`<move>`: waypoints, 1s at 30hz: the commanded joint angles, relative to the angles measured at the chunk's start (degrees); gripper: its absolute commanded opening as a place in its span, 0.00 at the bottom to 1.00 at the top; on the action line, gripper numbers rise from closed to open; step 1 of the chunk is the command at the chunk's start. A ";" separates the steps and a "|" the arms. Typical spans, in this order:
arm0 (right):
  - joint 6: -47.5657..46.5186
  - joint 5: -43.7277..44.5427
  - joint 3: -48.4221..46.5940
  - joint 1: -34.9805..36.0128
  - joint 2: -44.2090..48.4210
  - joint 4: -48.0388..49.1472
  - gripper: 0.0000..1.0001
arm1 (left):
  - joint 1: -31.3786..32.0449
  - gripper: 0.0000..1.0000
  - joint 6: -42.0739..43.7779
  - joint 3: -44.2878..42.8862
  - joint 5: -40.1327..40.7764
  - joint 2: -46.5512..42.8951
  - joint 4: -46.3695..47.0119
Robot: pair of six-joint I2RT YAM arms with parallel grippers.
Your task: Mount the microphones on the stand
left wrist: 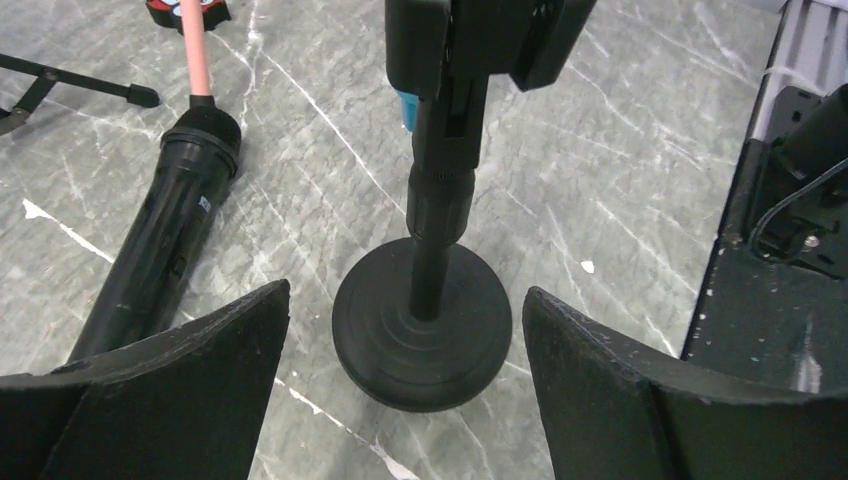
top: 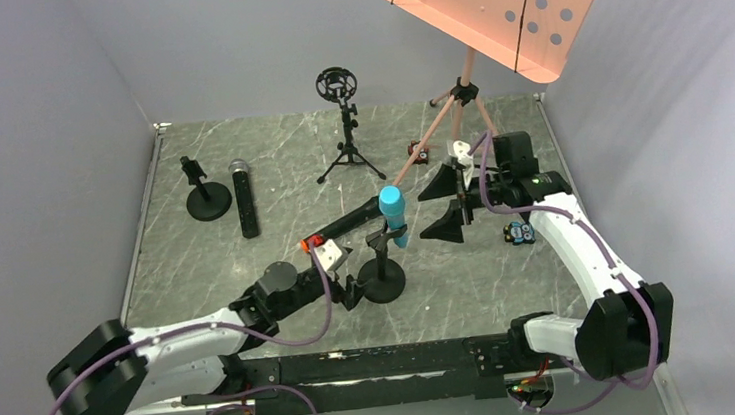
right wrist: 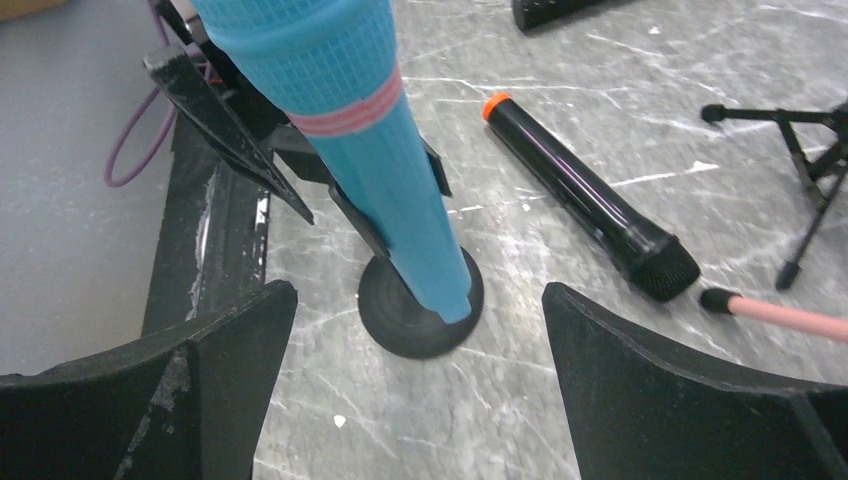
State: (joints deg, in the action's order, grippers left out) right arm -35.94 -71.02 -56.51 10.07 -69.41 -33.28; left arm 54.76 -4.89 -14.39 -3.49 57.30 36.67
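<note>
- Grey marbled desk point(top: 198, 262) between pale walls, seen from above. The cyan microphone point(top: 393, 215) stands tilted in the clip of the round-base stand point(top: 383, 284), mid-desk between the two arms.
- Left tool point(top: 355, 291) is raised above the desk beside that stand's post, probably placed there to steady it. Right tool point(top: 442, 205) faces the cyan microphone from the other side, jaws spread, near it but apart.
- Black microphone with the orange end point(top: 345, 224) lies flat just behind the stand. The microphone with the silver mesh head point(top: 243, 200) lies flat at the left, beside a small round-base stand point(top: 207, 196).
- A tripod stand point(top: 343, 119) is at the back with its ring mount unfilled. A music stand point(top: 497, 15) rises at back right.
- Left wrist view: both fingers point(left wrist: 170, 400) frame the stand's base with a gap on each side. The tool is wide open and holds nothing. The black microphone lies off to the left.
- Right wrist view: the fingers point(right wrist: 660, 390) flank the cyan microphone without touching it. The tool is fully open and empty. The clip wraps the microphone's body, so it looks seated and able to stand unaided.
- Judgement: one microphone of three is mounted. The two lying on the desk are not yet attached.
</note>
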 commanded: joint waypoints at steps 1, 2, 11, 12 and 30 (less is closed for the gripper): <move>-4.06 -0.47 -0.48 -4.12 2.47 -3.01 1.00 | -0.18 0.89 2.41 -2.32 -2.10 8.88 18.99; -3.79 -1.20 -0.20 -4.83 2.45 -2.69 1.00 | -0.18 0.88 2.42 -2.56 -1.74 10.73 21.43; -3.44 -2.69 0.78 -6.30 1.79 -1.90 1.00 | -0.11 0.82 3.04 -6.05 -2.33 18.23 28.13; -3.39 -2.83 0.86 -6.39 1.76 -1.75 1.00 | -0.10 0.81 2.83 -6.27 -2.39 18.65 28.38; -2.00 -5.18 1.50 -8.27 2.42 -0.67 1.00 | 0.31 0.00 3.84 -8.94 -1.95 17.34 20.79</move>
State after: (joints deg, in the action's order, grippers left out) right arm -37.30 -73.82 -54.72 2.33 -68.16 -35.20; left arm 55.33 -3.20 -22.00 -6.24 77.38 58.43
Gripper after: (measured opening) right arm 0.994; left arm 0.161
